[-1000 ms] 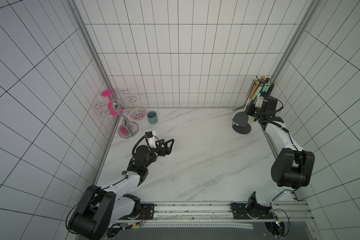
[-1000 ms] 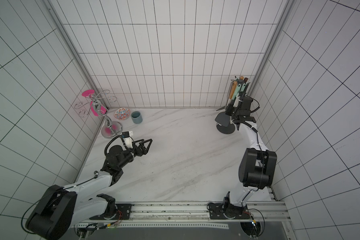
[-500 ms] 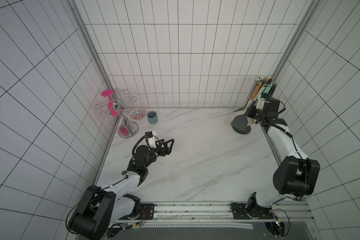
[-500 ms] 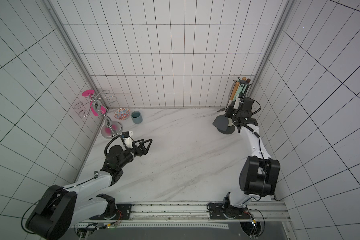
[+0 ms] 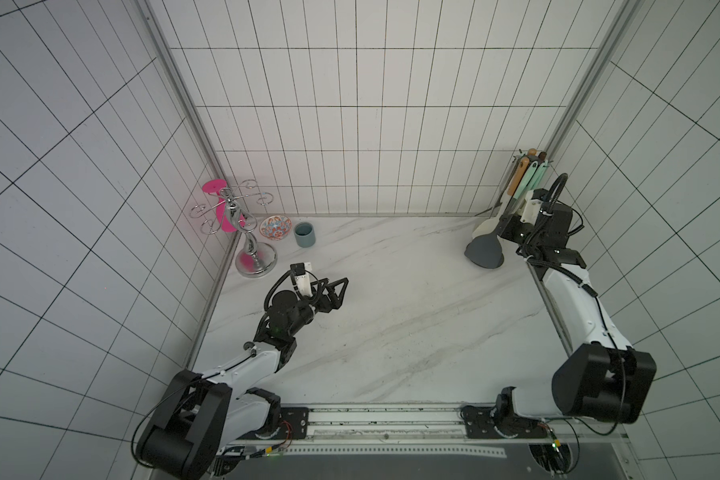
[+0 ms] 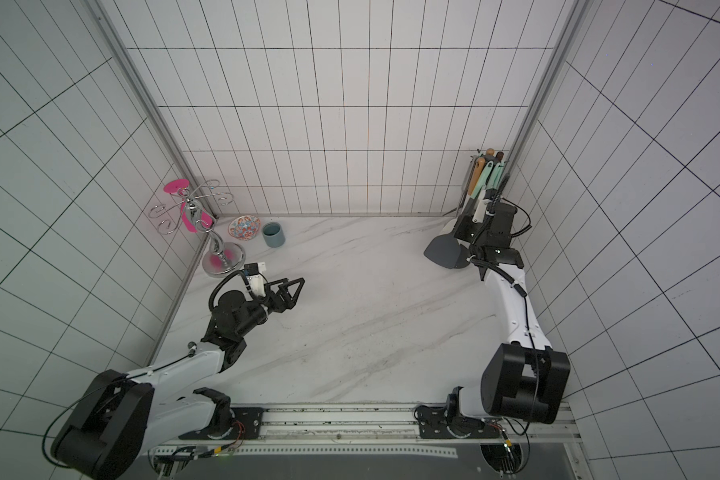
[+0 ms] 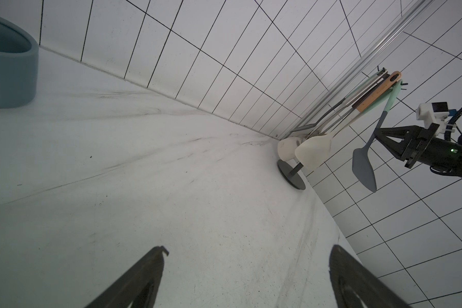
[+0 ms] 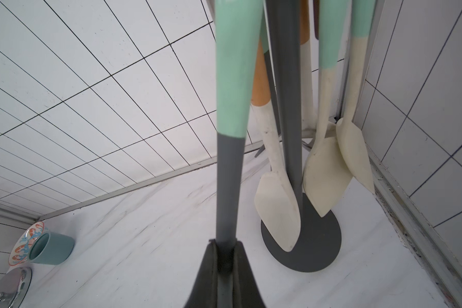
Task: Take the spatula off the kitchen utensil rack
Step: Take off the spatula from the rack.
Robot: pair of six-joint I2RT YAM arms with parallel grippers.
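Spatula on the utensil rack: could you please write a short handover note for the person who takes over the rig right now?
Right gripper: fingers shut on the grey neck of the spatula, below its mint handle.
Left gripper: open, empty, low over the table, far from the rack.
Kitchen utensil rack: far right corner, with white-headed utensils hanging on it.
Done: spatula grasped, tilted away from the rack.
Left: its top end is up at the hooks; lift it free and carry it off.
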